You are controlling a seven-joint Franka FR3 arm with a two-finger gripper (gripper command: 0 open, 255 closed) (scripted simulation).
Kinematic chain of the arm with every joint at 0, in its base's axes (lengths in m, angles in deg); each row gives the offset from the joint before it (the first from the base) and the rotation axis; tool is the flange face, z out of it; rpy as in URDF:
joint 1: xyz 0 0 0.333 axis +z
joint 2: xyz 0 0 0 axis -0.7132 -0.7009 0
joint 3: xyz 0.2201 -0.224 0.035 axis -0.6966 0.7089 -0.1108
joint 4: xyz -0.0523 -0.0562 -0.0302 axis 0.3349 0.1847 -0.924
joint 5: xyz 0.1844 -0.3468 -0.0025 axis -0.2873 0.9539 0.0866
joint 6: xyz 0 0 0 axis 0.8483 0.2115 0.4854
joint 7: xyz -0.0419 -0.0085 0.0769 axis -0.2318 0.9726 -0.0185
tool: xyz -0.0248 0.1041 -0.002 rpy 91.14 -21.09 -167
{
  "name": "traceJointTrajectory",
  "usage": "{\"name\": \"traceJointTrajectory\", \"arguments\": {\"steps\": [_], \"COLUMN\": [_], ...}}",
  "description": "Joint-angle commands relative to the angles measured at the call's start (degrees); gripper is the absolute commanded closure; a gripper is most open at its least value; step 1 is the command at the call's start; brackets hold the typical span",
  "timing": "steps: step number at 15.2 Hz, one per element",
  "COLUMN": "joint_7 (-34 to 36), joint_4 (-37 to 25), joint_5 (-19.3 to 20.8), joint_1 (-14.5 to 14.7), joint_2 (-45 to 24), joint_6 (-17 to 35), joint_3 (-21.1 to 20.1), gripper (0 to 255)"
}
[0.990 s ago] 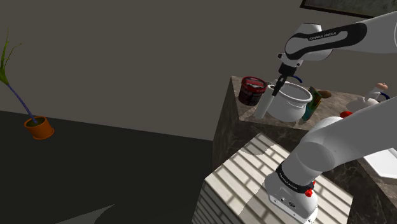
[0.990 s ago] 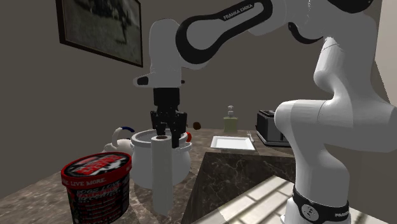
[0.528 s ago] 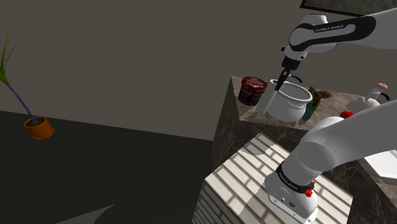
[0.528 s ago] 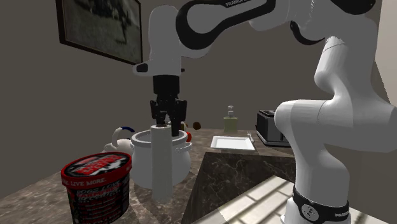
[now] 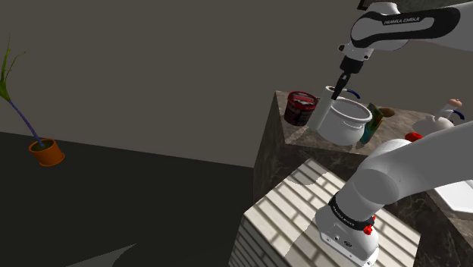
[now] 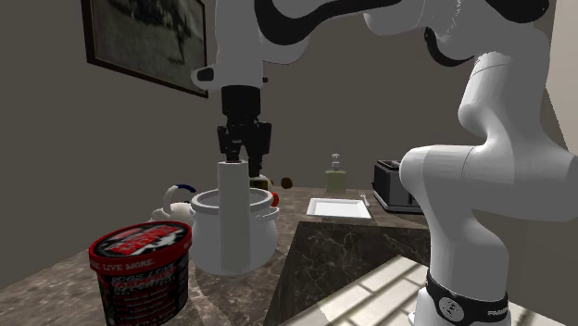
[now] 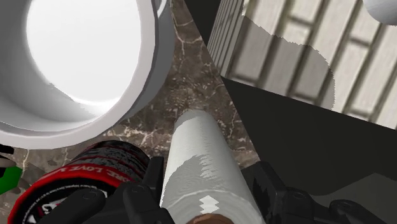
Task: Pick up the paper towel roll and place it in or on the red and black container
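White arm (image 6: 482, 185), dark joints — black gripper (image 6: 243, 156)

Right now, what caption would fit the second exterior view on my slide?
Black gripper clasps the upright white paper towel roll before a white pot, beside the red and black container.

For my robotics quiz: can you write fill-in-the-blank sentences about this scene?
The gripper is shut on the ____ end of the roll. The rim of the tub is ____. In the second exterior view, the roll is in front of the white ____.
Missing words: top; red; pot.
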Motion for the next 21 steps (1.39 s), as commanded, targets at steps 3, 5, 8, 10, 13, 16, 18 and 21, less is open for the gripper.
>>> {"name": "traceJointTrajectory", "arguments": {"steps": [3,5,8,10,13,16,18,21], "joint_7": [0.0,0.0,-0.1,-0.1,-0.2,-0.4,-0.5,-0.7], "joint_4": [-2.6,-4.1,-6.3,-7.8,-10.2,-12.7,-14.4,-17.1], "joint_5": [-0.4,-0.6,-0.9,-1.2,-1.5,-1.9,-2.1,-2.5], "joint_1": [0.1,0.1,0.3,0.4,0.6,0.8,0.9,1.2], "joint_2": [0.6,0.6,0.7,0.6,0.4,0.1,-0.1,-0.6], "joint_6": [-3.2,-4.8,-7.0,-8.5,-10.8,-13.0,-14.5,-16.6], "joint_3": [-0.9,-1.3,-1.8,-2.1,-2.5,-2.9,-3.1,-3.4], "gripper": [255,255,255,255,255,255,255,255]}}
